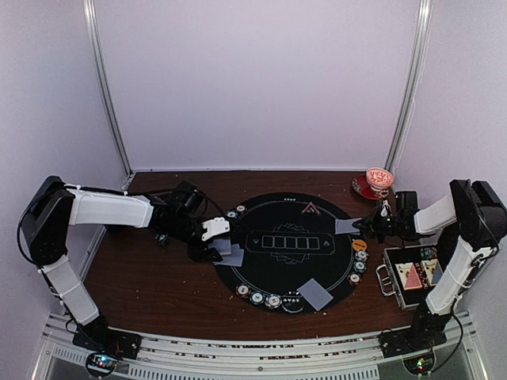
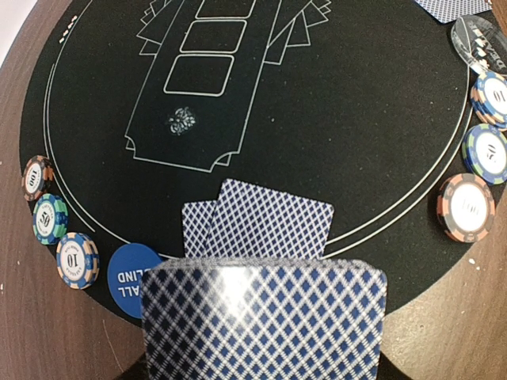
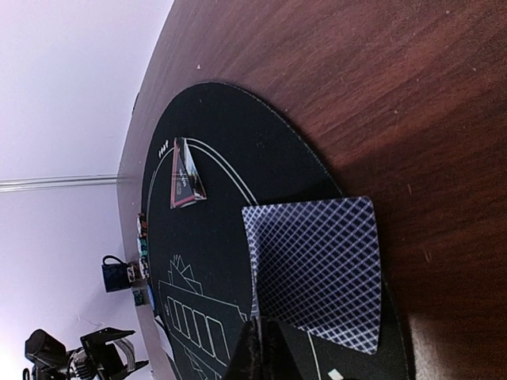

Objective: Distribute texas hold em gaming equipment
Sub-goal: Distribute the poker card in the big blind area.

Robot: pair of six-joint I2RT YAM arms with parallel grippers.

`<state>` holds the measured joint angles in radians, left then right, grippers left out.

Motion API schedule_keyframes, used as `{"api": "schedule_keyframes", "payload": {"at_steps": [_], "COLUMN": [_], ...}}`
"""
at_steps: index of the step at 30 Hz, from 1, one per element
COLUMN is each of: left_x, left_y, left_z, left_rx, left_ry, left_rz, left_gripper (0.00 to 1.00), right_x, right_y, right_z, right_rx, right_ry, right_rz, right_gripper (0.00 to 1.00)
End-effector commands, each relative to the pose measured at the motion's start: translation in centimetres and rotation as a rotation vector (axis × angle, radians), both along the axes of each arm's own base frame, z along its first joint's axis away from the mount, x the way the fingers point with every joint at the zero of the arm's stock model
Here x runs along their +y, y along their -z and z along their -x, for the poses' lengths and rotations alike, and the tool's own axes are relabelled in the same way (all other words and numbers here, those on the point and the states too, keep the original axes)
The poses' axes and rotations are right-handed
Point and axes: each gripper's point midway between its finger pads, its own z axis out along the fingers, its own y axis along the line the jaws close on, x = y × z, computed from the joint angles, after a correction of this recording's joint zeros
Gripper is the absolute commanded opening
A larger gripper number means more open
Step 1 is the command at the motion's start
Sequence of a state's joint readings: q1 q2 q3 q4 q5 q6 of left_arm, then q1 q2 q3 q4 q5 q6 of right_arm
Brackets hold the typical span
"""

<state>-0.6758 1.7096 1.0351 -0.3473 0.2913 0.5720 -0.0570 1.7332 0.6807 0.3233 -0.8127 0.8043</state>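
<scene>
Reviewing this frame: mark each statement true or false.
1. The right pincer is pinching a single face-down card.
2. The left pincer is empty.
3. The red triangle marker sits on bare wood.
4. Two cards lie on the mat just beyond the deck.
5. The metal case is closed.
1. True. The right pincer is shut on one face-down card at the right edge of the black mat.
2. False. The left pincer holds a deck.
3. False. The red triangle marker sits on the black mat, on its far side.
4. True. Two cards lie overlapping, face down.
5. False. The metal case lies open.
</scene>
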Motion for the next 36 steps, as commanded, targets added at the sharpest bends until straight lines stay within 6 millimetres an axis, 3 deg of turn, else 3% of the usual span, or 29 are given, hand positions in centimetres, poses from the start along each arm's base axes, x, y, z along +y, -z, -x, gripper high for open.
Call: {"api": "schedule_keyframes", "payload": {"at_steps": [1,10,25,30,36], "left_x": [-0.2,-0.2,-0.2,-0.1,-0.2], "left_y": [-0.3,-0.2,-0.2,-0.1,-0.1], "left_z": [-0.2,-0.2,-0.3,-0.3,-0.3], "left_rx": [-0.007,-0.007,-0.009,-0.006,-0.006], "left_ry": [0.011,0.012,0.010,0.010,0.009], "left_rz": [0.016,0.013,0.013,0.010,0.010], "left_gripper": [0.60,0.60,0.60,0.60,0.60], "right_x": [0.0,-0.4,-2.8,-4.0,-4.9], "right_y": [-0.8,-0.1,1.1,0.3,-1.3], "right_z": [-1.8,-2.2,-2.0,-1.9,-1.8], "right_rx": [-0.039,-0.019,0.051,0.048,0.021], "right_ry": [-0.007,-0.005,0.055,0.094,0.126], "right_rz": [-0.013,0.016,0.167,0.248,0.295], "right_gripper": [0.00,0.00,0.37,0.51,0.56]}}
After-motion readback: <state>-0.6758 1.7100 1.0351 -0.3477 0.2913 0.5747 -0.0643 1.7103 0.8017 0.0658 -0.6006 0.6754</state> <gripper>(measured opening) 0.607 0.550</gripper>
